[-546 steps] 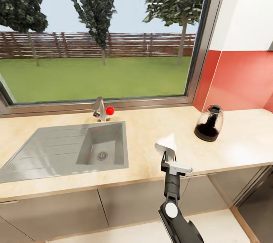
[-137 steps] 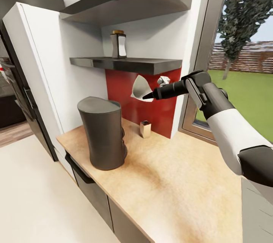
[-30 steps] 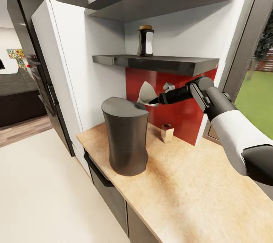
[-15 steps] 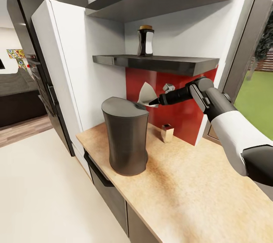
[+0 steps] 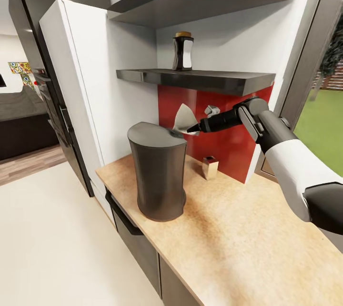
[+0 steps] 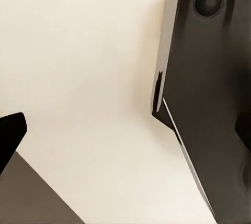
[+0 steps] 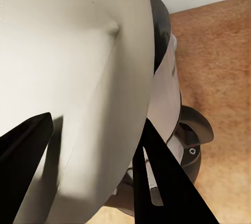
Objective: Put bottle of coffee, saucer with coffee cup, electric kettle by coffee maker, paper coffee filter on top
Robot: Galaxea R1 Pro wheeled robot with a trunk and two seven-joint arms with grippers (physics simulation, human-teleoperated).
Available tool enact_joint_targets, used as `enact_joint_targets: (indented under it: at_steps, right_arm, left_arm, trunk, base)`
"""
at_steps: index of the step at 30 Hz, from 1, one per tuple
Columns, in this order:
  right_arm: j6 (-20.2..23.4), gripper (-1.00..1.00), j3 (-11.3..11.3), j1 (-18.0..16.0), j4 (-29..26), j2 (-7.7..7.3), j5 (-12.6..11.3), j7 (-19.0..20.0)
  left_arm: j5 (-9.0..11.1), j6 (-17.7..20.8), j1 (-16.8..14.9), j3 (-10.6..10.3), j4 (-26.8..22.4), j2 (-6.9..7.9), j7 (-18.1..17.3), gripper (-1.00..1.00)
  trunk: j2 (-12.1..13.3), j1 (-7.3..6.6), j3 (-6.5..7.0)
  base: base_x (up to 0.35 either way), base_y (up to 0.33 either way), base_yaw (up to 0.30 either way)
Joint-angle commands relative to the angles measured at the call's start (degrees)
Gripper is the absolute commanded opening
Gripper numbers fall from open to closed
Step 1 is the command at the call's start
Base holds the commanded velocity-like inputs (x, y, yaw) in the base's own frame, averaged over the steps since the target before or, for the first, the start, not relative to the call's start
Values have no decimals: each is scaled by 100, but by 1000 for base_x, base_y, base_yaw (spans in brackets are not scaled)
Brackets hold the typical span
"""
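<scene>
Item: paper filter, clamped in my right jaws, just above the far right rim of the coffee maker on the bench. Target top lies left and below. Left jaws: state unreadable.

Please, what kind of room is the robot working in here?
Most likely a home kitchen: a pale wood-look countertop over dark cabinets carries a coffee maker, a bottle of coffee stands on a wall shelf, and a tall fridge-like unit is beside them.
</scene>
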Motion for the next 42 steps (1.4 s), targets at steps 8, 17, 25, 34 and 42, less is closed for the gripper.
enact_joint_targets:
  at_steps: [8, 17, 25, 34, 42]
  right_arm:
    - [31, -100, -10, -9, 51, -7, -14, -36]
    - [30, -100, -22, -7, 17, -267, -30, -36]
    - [30, -100, -11, -9, 16, -288, -31, -36]
    - [31, -100, -19, -10, 16, -288, -33, -36]
    - [29, -100, -19, -9, 16, -288, -36, -28]
  left_arm:
    - [47, -7, 1, -12, -10, -17, -3, 100]
    - [47, -8, 1, -12, -12, -23, -3, 100]
    - [47, -8, 1, -12, -13, -17, -3, 100]
    - [47, -8, 1, -12, -13, -17, -3, 100]
    - [47, -8, 1, -12, -11, -17, -3, 100]
  trunk:
    - [-12, 4, -12]
    - [-12, 4, -12]
    - [-12, 4, -12]
    - [-12, 4, -12]
    - [-12, 4, -12]
  base:
    - [0, 0, 0]
    - [60, 0, 0]
    - [21, 5, 0]
    - [86, 143, 0]
    - [8, 12, 0]
